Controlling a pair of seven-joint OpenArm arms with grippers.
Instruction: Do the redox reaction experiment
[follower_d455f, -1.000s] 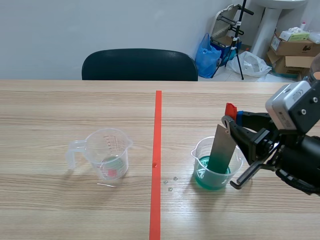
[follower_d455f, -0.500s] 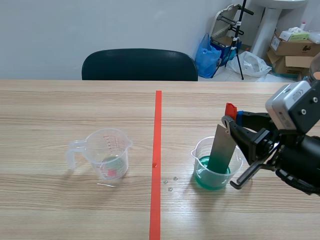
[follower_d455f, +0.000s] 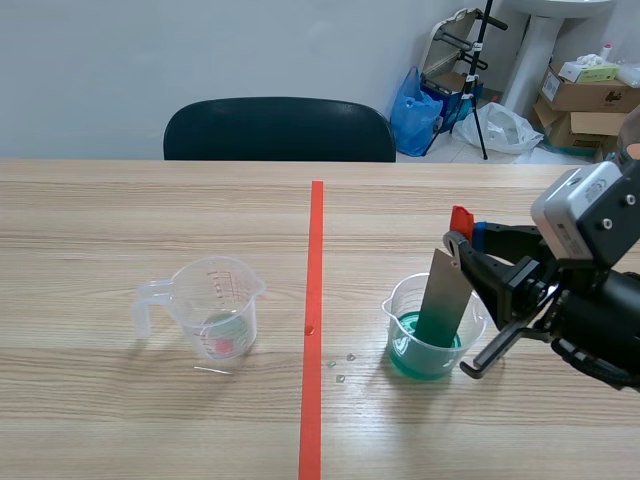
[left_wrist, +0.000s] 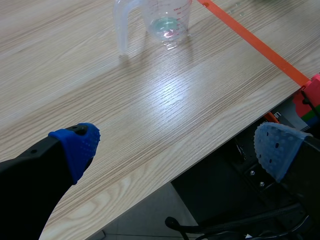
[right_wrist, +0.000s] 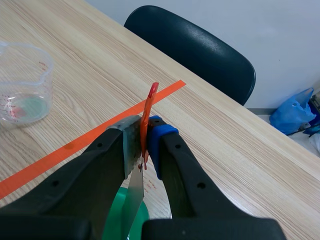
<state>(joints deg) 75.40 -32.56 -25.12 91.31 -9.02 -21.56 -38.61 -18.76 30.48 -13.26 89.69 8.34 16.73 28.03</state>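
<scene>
- The right pincer (follower_d455f: 461, 243) is found clenched on a grey metal strip (follower_d455f: 441, 300) bearing a red tab (follower_d455f: 460, 219)
- The strip's lower end is immersed in green liquid (follower_d455f: 410, 358) in a clear beaker (follower_d455f: 398, 303), right of the tape line (follower_d455f: 314, 300)
- The left pincer (left_wrist: 175, 145) is released, held above the bench (left_wrist: 150, 100) edge
- A measuring jug (follower_d455f: 215, 300) is noted left of the line

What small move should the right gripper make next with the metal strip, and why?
Probably lift the metal strip straight up out of the beaker. The right gripper is shut on its top, its lower end stands in green liquid, and nothing holds the beaker, so a sideways pull might tip it.
</scene>
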